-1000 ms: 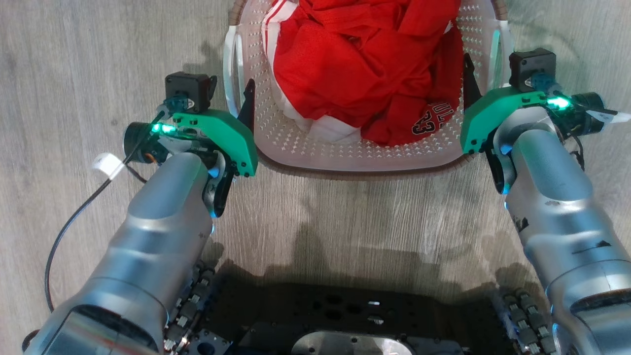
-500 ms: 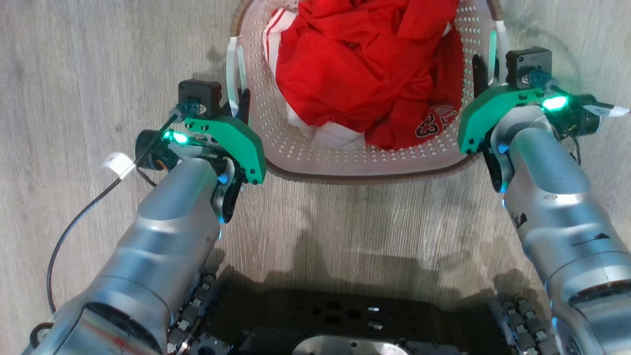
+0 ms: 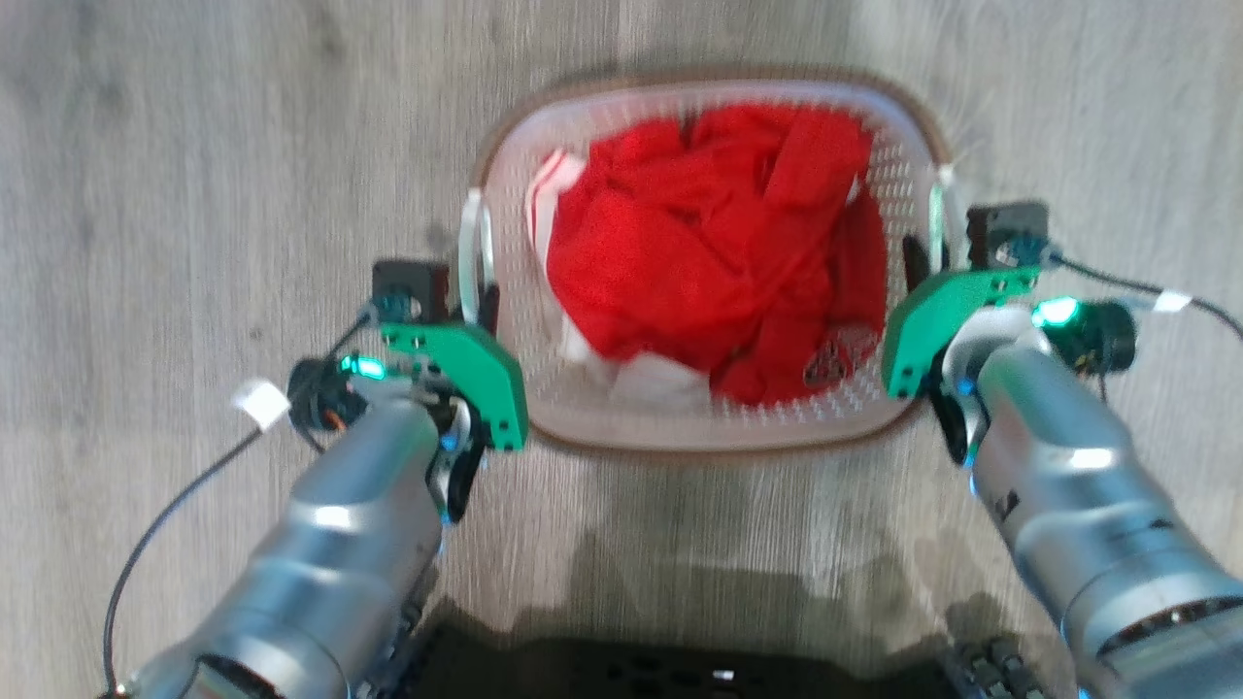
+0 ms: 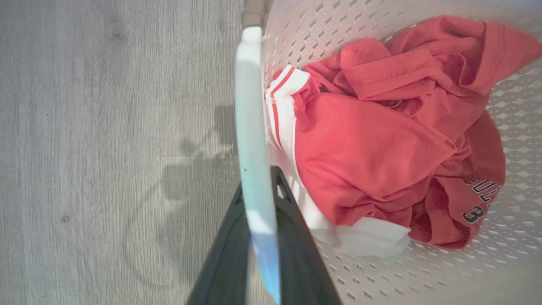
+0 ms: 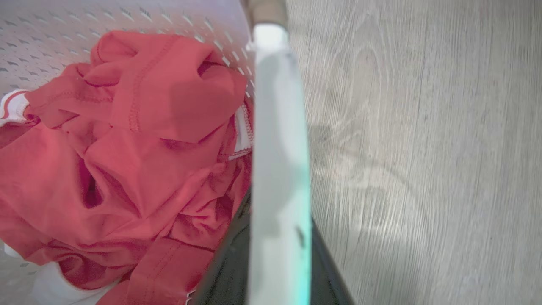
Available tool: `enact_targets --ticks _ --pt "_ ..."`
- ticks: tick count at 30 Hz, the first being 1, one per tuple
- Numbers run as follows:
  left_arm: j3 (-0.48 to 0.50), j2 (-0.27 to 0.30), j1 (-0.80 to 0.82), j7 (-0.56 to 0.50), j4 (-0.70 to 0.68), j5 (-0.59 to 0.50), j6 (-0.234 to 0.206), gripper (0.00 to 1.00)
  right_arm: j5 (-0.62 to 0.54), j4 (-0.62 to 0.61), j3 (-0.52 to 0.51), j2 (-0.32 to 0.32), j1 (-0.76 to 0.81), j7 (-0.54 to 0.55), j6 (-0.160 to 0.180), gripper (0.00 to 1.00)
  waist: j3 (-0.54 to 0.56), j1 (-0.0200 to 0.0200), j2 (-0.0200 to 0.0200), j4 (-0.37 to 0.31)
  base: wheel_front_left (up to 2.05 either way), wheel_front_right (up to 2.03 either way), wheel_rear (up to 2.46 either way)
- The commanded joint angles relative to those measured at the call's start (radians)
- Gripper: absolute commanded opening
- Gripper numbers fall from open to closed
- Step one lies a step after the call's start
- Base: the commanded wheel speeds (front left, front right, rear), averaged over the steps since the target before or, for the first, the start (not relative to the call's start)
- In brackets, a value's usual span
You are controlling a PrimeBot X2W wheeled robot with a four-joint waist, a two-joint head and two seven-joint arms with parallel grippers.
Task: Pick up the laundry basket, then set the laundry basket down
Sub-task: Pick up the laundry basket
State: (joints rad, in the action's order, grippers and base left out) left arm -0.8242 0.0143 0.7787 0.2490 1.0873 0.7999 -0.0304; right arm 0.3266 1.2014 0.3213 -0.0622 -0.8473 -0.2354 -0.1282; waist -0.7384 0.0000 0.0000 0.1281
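Observation:
The laundry basket is white with perforated walls and a brown rim, and holds red and white clothes. My left gripper is shut on the basket's white left handle. My right gripper is shut on the white right handle. In the left wrist view the handle runs between my two dark fingers, beside the basket wall and clothes. The right wrist view shows the other handle pinched the same way, with the clothes to its left.
Grey wood-look floor surrounds the basket on all sides. My dark base lies at the bottom edge. A black cable hangs from the left arm, and another cable trails from the right wrist.
Both grippers closed on the basket's side handles. The head view has since shifted and blurred, and the whole basket now shows, smaller and lower in the picture.

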Motion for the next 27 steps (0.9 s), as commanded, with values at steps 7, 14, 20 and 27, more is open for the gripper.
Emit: enact_targets --ticks 7,14,20,27 --pt "-0.055 0.036 -0.084 -0.020 0.060 0.066 0.002 0.00 0.114 0.020 0.124 0.012 0.152 0.078 -0.003 0.00 0.190 0.0000 0.0000 -0.024 0.00 0.00 0.00" --pt "-0.103 0.036 -0.145 -0.062 0.092 0.109 0.007 0.00 0.196 0.009 0.211 0.012 0.233 0.135 -0.003 0.00 0.303 0.0000 0.0000 -0.035 0.00 0.00 0.00" --pt "-0.138 0.036 -0.199 -0.095 0.109 0.142 0.009 0.00 0.269 -0.016 0.299 0.012 0.284 0.193 -0.003 0.00 0.395 0.0000 0.0000 -0.050 0.00 0.00 0.00" --pt "-0.176 0.036 -0.253 -0.131 0.127 0.165 0.019 0.00 0.351 -0.028 0.380 0.012 0.337 0.236 -0.003 0.00 0.498 0.0000 0.0000 -0.063 0.00 0.00 0.00"
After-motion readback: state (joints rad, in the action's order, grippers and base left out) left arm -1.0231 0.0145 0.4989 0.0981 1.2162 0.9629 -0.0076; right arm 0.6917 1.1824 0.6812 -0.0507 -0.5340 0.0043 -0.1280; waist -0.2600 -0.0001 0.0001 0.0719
